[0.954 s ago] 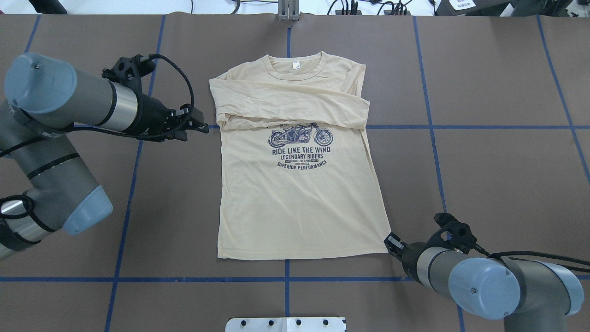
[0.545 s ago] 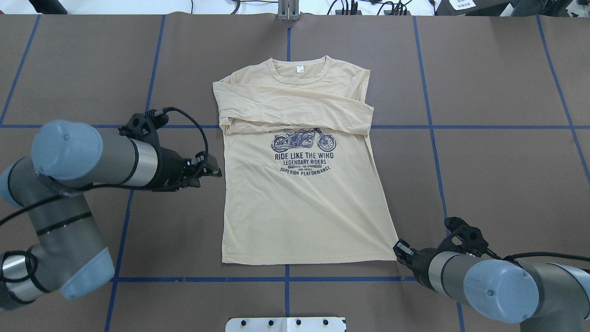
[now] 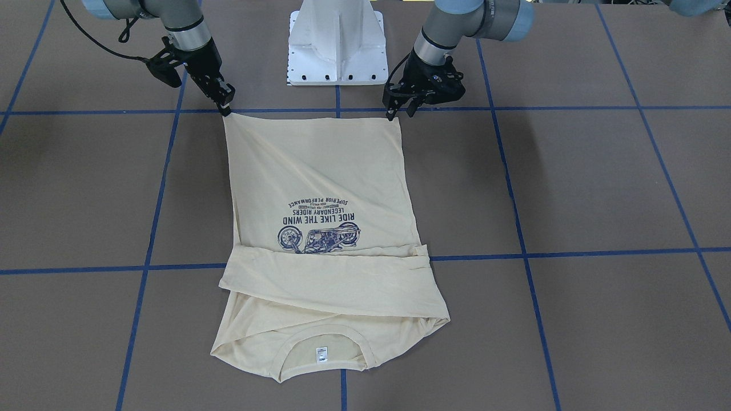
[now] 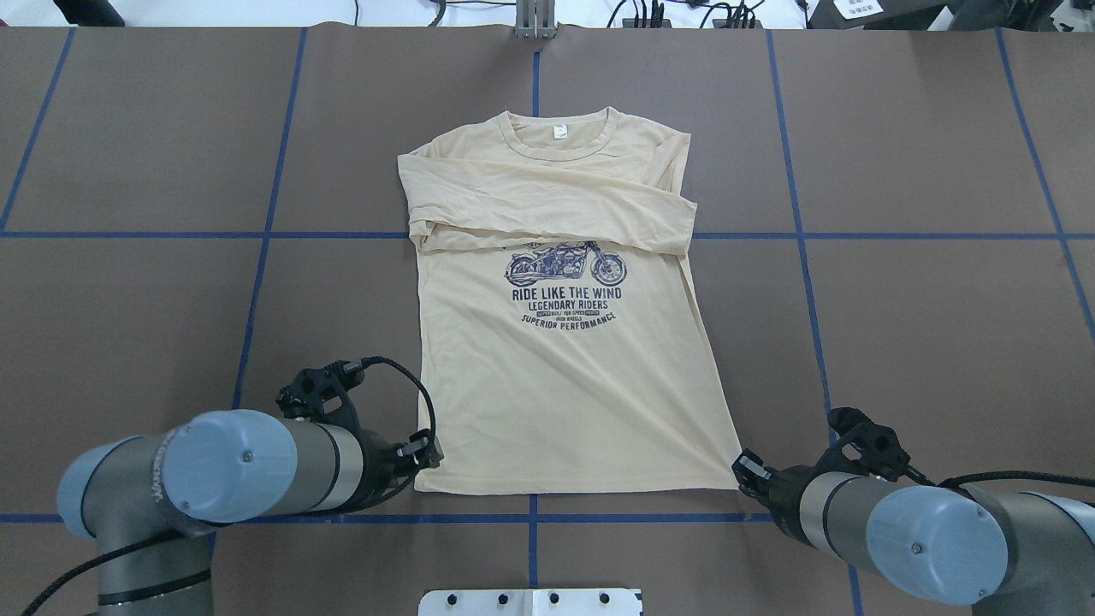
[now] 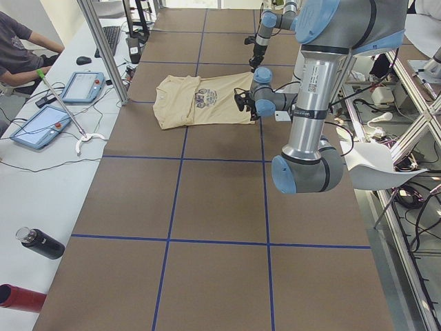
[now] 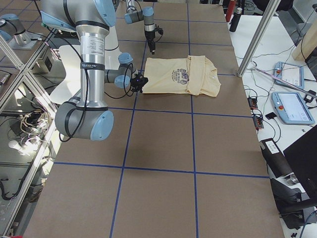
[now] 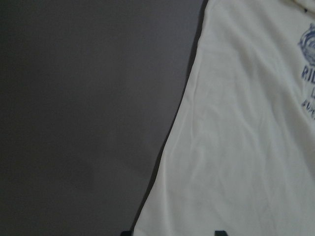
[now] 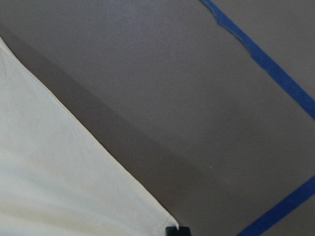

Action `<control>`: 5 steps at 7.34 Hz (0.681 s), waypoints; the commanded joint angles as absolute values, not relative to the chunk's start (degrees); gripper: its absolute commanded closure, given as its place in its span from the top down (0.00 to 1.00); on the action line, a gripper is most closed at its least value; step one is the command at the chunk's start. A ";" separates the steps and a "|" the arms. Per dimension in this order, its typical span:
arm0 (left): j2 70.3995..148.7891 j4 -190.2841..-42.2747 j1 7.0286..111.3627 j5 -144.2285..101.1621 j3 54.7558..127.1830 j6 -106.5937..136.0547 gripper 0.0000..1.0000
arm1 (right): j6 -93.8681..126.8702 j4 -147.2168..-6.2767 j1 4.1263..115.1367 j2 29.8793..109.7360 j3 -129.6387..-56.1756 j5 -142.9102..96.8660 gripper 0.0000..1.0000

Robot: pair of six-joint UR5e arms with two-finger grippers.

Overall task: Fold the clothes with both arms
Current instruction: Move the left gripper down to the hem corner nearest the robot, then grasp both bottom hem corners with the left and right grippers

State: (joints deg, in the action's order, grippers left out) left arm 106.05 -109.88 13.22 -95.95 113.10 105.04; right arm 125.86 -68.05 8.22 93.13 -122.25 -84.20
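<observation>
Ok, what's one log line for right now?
T-shirt: sleeves folded across | right gripper: shut on hem corner | left gripper: open at other corner

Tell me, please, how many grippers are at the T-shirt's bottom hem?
2. The left gripper sits open at the T-shirt's hem corner on the robot's left. The right gripper is shut at the opposite hem corner, apparently pinching it. None seem hidden.

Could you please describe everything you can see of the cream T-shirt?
The T-shirt is pale cream-yellow knit, lying face up and flat on the brown table, collar away from the robot. Both long sleeves are folded across the chest, above a navy motorcycle graphic. A white label shows inside the neck. The right gripper is shut on one hem corner; the open left gripper sits at the other.
</observation>
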 commanded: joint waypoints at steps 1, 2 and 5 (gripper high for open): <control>106.26 -109.25 11.43 -93.88 111.81 105.65 0.59 | 125.86 -68.03 8.26 92.99 -122.26 -84.11 0.00; 106.17 -109.25 11.51 -93.78 111.45 105.56 0.57 | 125.86 -68.11 8.17 93.08 -122.26 -84.20 0.00; 106.26 -109.34 11.69 -93.78 110.57 105.47 0.53 | 125.86 -68.12 8.26 93.08 -122.26 -84.11 0.00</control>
